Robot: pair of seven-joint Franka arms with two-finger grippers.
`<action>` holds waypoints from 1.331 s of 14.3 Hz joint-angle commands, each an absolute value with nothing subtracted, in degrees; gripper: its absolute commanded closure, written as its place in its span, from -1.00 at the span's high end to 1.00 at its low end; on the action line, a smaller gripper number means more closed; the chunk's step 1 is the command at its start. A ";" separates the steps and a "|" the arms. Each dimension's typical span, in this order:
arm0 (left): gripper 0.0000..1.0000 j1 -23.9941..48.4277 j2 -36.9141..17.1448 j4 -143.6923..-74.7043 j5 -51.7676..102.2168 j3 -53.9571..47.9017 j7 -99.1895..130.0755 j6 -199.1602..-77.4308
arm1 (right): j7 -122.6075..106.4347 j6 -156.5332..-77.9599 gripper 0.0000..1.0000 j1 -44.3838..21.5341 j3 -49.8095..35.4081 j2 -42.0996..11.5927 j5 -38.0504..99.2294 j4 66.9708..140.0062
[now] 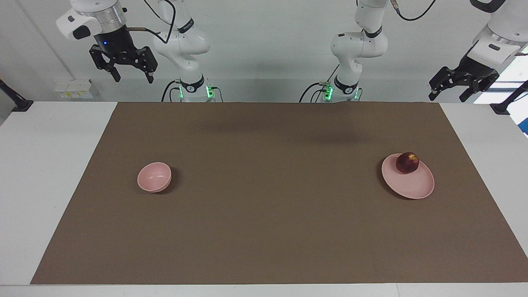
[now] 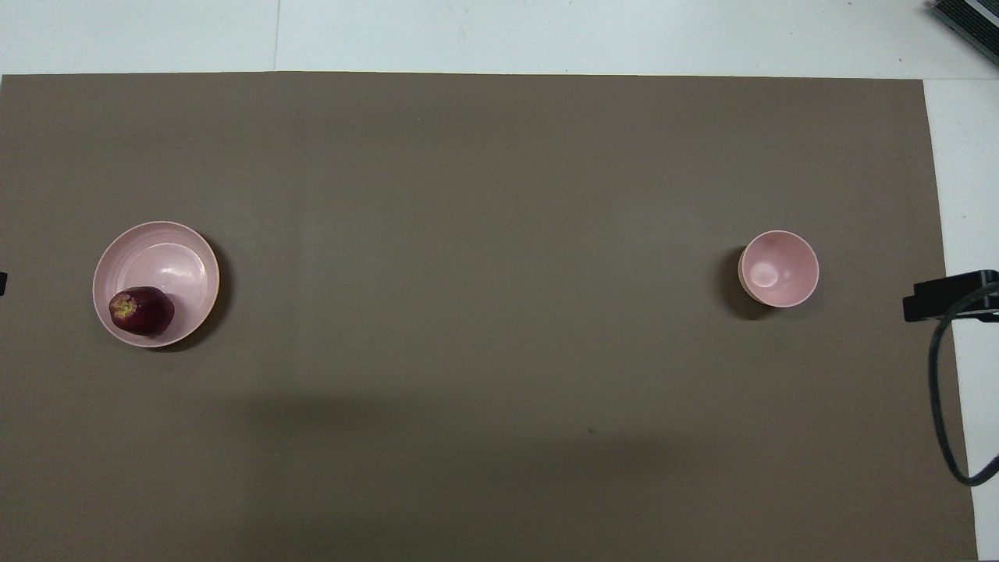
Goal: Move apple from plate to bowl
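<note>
Fingers of the right gripper (image 1: 130, 77) hang spread apart and empty, raised high at the right arm's end of the surface (image 1: 49, 173). Below and well apart from them, the small deep pale pink bowl (image 1: 154, 177) sits empty on the brown mat (image 1: 264, 214). Toward the left arm's end lies the wide flat pale pink plate (image 1: 412, 183), with the small round dark red apple (image 1: 407, 162) resting on its robot-side rim. The left gripper (image 1: 447, 95) hangs above that end, its fingers parted and holding nothing. It looks clearly the nearer one to the apple, which lies downward and out over the mat from it.
</note>
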State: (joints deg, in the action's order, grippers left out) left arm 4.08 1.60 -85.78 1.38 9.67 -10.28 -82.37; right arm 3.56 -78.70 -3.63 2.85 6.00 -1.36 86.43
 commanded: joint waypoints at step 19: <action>1.00 4.13 3.25 -88.68 1.67 9.05 -9.84 -86.13 | 2.02 -77.61 1.00 -3.52 3.43 6.59 -0.44 86.48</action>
State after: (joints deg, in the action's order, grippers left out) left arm 4.09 1.61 -85.99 1.38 9.10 -10.17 -83.75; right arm 3.56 -78.70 -3.63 3.06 6.01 -1.36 86.43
